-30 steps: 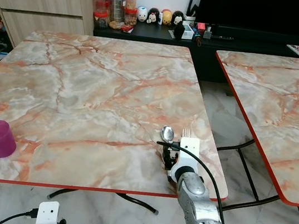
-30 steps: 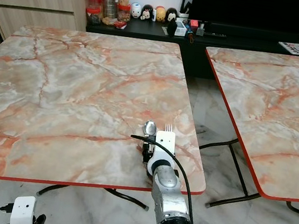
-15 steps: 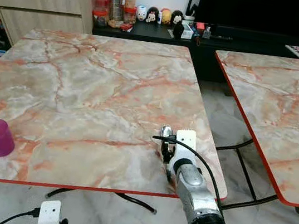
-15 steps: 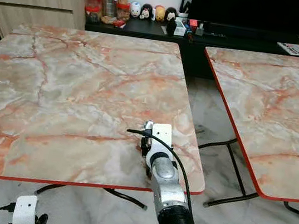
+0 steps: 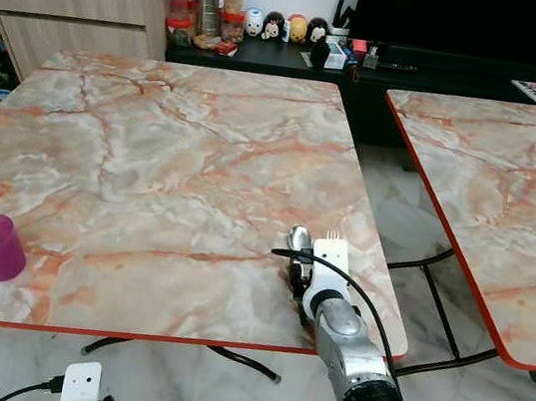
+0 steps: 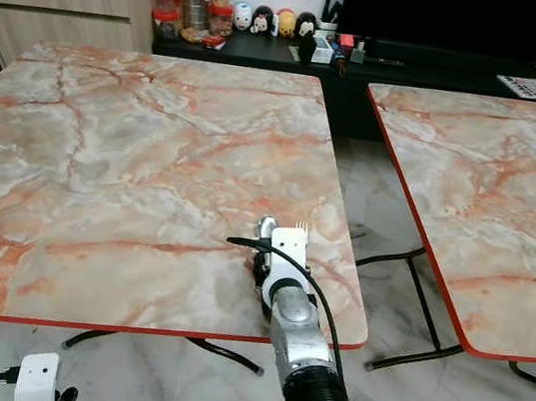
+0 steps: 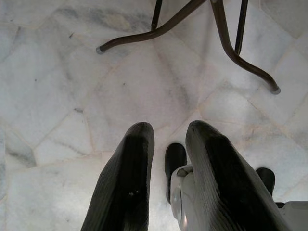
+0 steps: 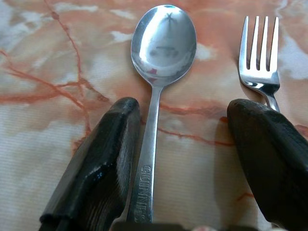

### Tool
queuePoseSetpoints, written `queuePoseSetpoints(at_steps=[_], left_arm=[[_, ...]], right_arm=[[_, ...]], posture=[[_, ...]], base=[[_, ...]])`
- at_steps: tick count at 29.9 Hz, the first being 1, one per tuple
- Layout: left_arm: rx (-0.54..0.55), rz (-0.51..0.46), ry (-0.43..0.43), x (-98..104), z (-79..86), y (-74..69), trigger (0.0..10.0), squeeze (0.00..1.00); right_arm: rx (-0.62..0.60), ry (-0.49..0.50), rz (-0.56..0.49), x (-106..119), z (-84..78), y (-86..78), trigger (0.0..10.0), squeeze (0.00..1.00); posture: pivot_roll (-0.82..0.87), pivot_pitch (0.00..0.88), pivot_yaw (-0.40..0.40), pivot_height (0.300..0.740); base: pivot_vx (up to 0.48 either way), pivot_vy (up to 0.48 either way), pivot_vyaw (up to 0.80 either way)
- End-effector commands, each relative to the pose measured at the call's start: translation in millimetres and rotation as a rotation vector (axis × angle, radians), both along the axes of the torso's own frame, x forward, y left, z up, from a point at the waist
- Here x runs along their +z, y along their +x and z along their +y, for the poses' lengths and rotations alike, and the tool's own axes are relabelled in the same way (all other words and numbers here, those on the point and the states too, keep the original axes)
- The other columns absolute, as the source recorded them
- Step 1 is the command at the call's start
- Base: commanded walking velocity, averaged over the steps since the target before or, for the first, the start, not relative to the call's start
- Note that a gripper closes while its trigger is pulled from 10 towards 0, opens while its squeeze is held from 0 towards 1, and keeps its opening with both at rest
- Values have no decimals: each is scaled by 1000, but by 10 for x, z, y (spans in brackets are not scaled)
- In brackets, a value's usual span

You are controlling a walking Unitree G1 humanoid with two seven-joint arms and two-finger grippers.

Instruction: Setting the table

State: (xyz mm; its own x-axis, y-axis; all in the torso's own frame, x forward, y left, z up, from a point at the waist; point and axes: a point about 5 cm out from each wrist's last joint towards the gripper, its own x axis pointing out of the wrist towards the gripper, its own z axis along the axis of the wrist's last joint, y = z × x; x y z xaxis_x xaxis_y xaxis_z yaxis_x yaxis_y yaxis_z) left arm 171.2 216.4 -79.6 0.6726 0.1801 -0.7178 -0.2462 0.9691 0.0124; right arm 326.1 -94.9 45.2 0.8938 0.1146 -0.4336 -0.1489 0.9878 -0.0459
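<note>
Polished steel spoon (image 8: 161,72) and fork (image 8: 260,62) lie flat on marble table (image 5: 152,163), lower centre; right gripper (image 8: 185,139) spread wide, empty.

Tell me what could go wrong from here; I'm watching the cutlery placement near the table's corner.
1. The right gripper is open with the spoon between its fingers and the fork partly under one finger; lifting away could drag or skew either piece.
2. Both lie near the table edge by its front right corner, so a nudge might push them off.
</note>
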Motion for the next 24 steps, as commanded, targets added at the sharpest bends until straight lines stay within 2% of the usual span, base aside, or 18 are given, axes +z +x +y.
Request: queuePoseSetpoints(at_steps=[1, 4, 5, 7, 8, 24], left_arm=[[8, 21, -4, -24, -13, -33, 10000, 0], [7, 19, -7, -21, -26, -21, 10000, 0], [5, 22, -6, -22, -27, -21, 10000, 0], [2, 26, -2, -24, -28, -22, 10000, 0], [-1, 28, 0, -24, -28, -21, 10000, 0], [-2, 59, -21, -63, -51, -84, 10000, 0]], right_arm=[[13, -16, 37, -45, 1, -15, 10000, 0], [16, -13, 40, -55, 7, -22, 10000, 0], [26, -9, 46, -62, 13, -27, 9216, 0], [34, -7, 49, -66, 18, -29, 9216, 0], [52, -4, 57, -76, 36, -38, 0, 0], [89, 2, 68, -98, 76, -71, 0, 0]], posture=[[2, 0, -26, 732], [1, 0, -25, 732], [1, 0, -26, 732], [1, 0, -26, 732], [-1, 0, -27, 732], [-2, 0, -33, 732]], base=[[0, 0, 0], [0, 0, 0], [0, 0, 0], [0, 0, 0], [0, 0, 0], [0, 0, 0]])
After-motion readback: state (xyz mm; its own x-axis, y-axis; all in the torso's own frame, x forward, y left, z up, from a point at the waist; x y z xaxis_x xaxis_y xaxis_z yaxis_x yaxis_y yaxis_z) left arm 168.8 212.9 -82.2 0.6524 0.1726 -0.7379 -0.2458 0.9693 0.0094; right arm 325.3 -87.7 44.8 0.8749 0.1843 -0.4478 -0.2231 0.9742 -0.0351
